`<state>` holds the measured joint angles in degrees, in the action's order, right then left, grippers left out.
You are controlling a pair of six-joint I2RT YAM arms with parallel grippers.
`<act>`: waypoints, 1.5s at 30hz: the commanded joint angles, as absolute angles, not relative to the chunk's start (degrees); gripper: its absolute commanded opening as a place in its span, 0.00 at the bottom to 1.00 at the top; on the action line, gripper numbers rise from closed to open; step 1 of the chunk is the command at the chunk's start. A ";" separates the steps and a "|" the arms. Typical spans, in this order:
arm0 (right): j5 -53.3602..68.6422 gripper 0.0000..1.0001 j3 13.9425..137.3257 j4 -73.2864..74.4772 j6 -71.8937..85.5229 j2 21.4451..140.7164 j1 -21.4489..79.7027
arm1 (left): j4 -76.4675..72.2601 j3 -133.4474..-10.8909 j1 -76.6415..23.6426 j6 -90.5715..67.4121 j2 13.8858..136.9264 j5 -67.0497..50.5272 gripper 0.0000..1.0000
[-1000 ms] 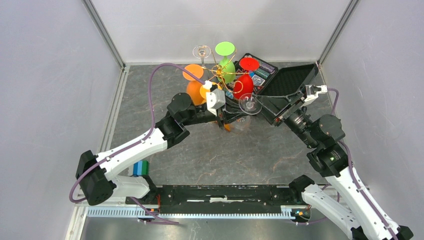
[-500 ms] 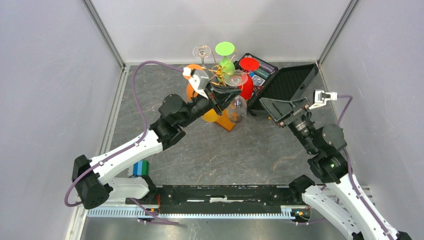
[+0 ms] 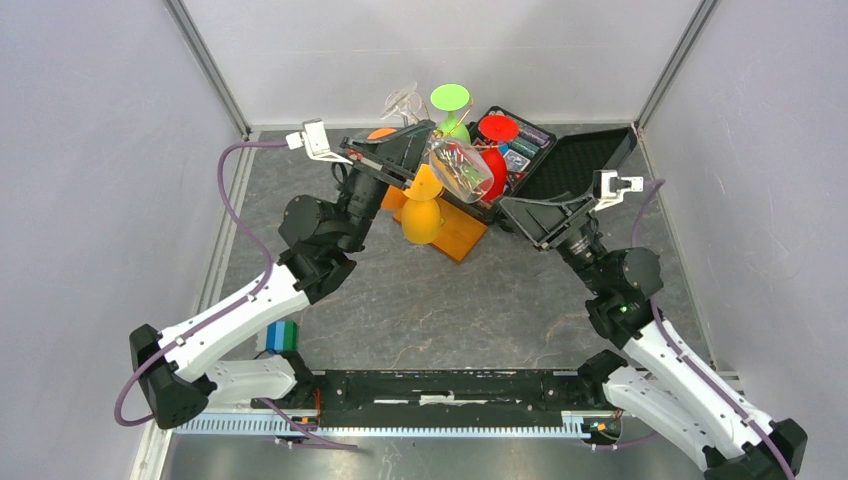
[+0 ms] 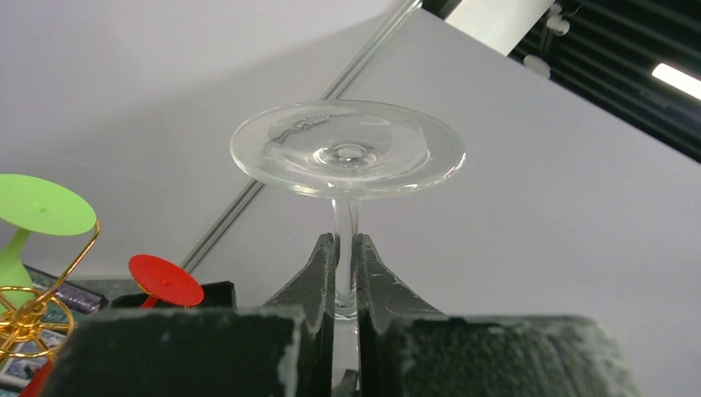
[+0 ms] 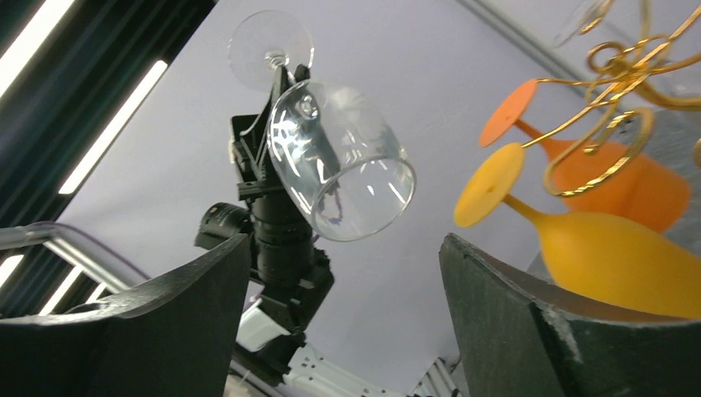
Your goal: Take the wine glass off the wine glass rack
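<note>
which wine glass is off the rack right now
The clear wine glass, tilted, stem pinched in the jaws of the left gripper. The green glass, red glass, orange glass and yellow glass hang on the wine glass rack.

Either side of the black rail, left arm and right arm have white shells, black joints (purple cables).

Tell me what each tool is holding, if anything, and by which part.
Left tool: shut on the clear wine glass, gripped by its stem between foot and bowl. Right tool: open, holding nothing.
</note>
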<state>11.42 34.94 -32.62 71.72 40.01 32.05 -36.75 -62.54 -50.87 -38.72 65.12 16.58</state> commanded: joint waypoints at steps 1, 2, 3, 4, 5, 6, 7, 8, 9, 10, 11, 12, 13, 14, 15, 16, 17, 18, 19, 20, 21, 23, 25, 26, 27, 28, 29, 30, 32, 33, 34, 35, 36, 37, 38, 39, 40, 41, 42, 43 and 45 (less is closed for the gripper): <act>14.41 0.82 39.72 -44.26 73.71 42.01 34.82 | -44.56 -64.52 -50.98 -44.37 63.39 20.32 0.02; 14.72 0.78 40.57 -44.92 73.91 43.06 35.63 | -45.13 -64.43 -50.97 -44.66 63.47 20.26 0.02; 15.00 0.76 41.60 -45.12 73.74 44.03 36.34 | -45.91 -64.29 -50.98 -45.03 63.58 20.11 0.02; 15.06 0.75 42.39 -45.28 73.57 45.09 37.25 | -46.79 -64.25 -50.97 -45.18 63.63 19.78 0.02; 14.81 0.75 42.98 -45.77 73.56 45.92 37.92 | -47.38 -64.24 -50.98 -45.18 63.72 19.25 0.02; 14.58 0.75 43.40 -46.48 73.25 46.82 38.70 | -47.64 -64.17 -50.98 -45.45 63.68 19.01 0.02; 14.51 0.75 44.10 -46.75 72.85 47.72 39.28 | -47.77 -64.08 -50.98 -45.84 63.56 18.90 0.02; 14.38 0.75 44.88 -46.57 72.68 48.46 39.67 | -48.02 -63.87 -50.98 -46.16 63.39 18.81 0.02; 14.18 0.74 45.47 -46.59 72.19 49.30 40.00 | -48.58 -63.57 -50.98 -46.29 63.11 18.69 0.02; 14.02 0.74 46.15 -46.87 71.56 50.07 40.37 | -48.54 -63.39 -50.97 -46.35 62.78 18.66 0.02; 13.94 0.72 46.93 -47.05 71.11 50.64 40.57 | -48.31 -63.30 -50.98 -46.59 62.42 18.67 0.02; 13.81 0.70 47.70 -47.15 70.30 51.40 40.74 | -48.14 -63.24 -50.98 -46.71 62.08 18.52 0.02; 13.85 0.67 48.48 -47.34 69.47 51.93 40.99 | -47.86 -63.07 -50.98 -46.95 61.76 18.39 0.02; 13.73 0.65 49.10 -47.39 68.80 52.68 41.17 | -47.60 -62.93 -50.98 -47.34 61.26 18.47 0.02; 13.55 0.62 49.82 -47.45 68.14 53.25 41.41 | -47.48 -62.72 -50.98 -47.37 60.83 18.46 0.02; 13.43 0.60 50.52 -47.54 67.53 53.84 41.65 | -47.18 -62.67 -50.97 -47.22 60.51 18.59 0.02; 13.28 0.58 51.31 -47.43 66.59 54.67 41.97 | -46.63 -62.54 -50.98 -47.33 60.02 18.86 0.02; 13.27 0.57 52.01 -47.01 65.70 55.41 42.22 | -46.34 -62.37 -50.98 -47.32 59.63 18.94 0.02; 13.19 0.57 52.78 -46.92 64.79 56.09 42.41 | -46.28 -62.10 -50.98 -47.13 59.15 19.05 0.02; 13.06 0.57 53.22 -47.14 63.95 56.68 42.73 | -46.00 -61.69 -50.92 -47.13 58.71 19.38 0.02; 12.87 0.56 53.73 -47.26 63.20 57.30 42.99 | -45.85 -61.34 -50.97 -47.12 58.28 19.82 0.02; 12.78 0.55 54.30 -48.47 62.27 58.30 43.85 | -45.35 -60.86 -50.93 -46.27 57.59 20.37 0.02; 12.21 0.54 54.56 -49.84 61.71 59.13 44.99 | -44.96 -60.36 -50.98 -45.94 57.06 20.65 0.02; 11.80 0.53 54.94 -50.17 61.37 59.55 45.57 | -44.91 -60.09 -50.98 -45.80 56.80 20.65 0.02; 11.42 0.51 55.45 -50.06 61.17 60.28 46.14 | -44.84 -59.62 -50.98 -45.72 56.58 20.88 0.02; 11.33 0.48 56.22 -49.66 60.98 61.06 46.69 | -44.91 -59.24 -50.98 -45.71 56.28 20.91 0.02; 11.40 0.44 57.08 -49.40 60.77 61.81 47.13 | -45.02 -58.69 -50.98 -45.35 55.91 21.01 0.02; 11.34 0.41 57.61 -48.89 60.52 62.48 47.51 | -45.21 -58.20 -50.98 -44.63 55.45 21.01 0.02; 10.29 0.31 58.45 -47.09 59.66 63.32 48.46 | -45.87 -56.82 -50.98 -42.59 54.07 21.22 0.02; 9.46 0.24 58.81 -46.07 58.72 63.49 48.93 | -46.25 -55.85 -50.98 -41.80 53.13 21.51 0.02; 8.75 0.19 59.14 -44.80 57.96 63.66 49.60 | -46.81 -54.83 -50.98 -40.54 52.27 21.49 0.02; 8.09 0.13 59.55 -43.93 56.70 63.77 50.11 | -47.01 -53.96 -50.98 -39.52 51.02 21.36 0.02; 7.56 0.06 60.17 -42.35 55.52 64.10 50.79 | -47.03 -52.95 -50.97 -38.46 50.10 21.34 0.04; 6.81 0.01 61.47 -40.35 53.97 64.52 51.39 | -46.87 -51.94 -50.93 -37.74 48.61 21.36 0.09; 6.34 0.00 62.97 -38.10 52.07 64.97 52.14 | -46.77 -50.87 -50.97 -36.95 47.40 21.56 0.17; 5.86 0.00 64.37 -35.87 50.38 65.63 52.73 | -46.55 -49.90 -50.98 -36.20 46.04 21.73 0.26; 5.02 0.00 65.68 -34.19 48.55 66.09 53.69 | -46.02 -48.86 -50.98 -35.14 44.59 21.68 0.41; 4.50 0.00 66.84 -32.44 46.86 66.93 54.47 | -45.03 -48.11 -50.98 -34.15 43.23 21.79 0.54; 3.76 0.00 68.57 -30.47 44.64 67.90 55.09 | -42.88 -47.56 -50.98 -33.29 41.63 21.84 0.67; 3.26 0.00 70.61 -27.77 42.59 68.97 55.81 | -40.85 -47.25 -50.98 -32.11 39.79 21.69 0.77; 2.16 0.00 74.06 -23.70 39.07 71.31 56.86 | -33.37 -46.99 -50.93 -28.87 36.21 20.87 0.86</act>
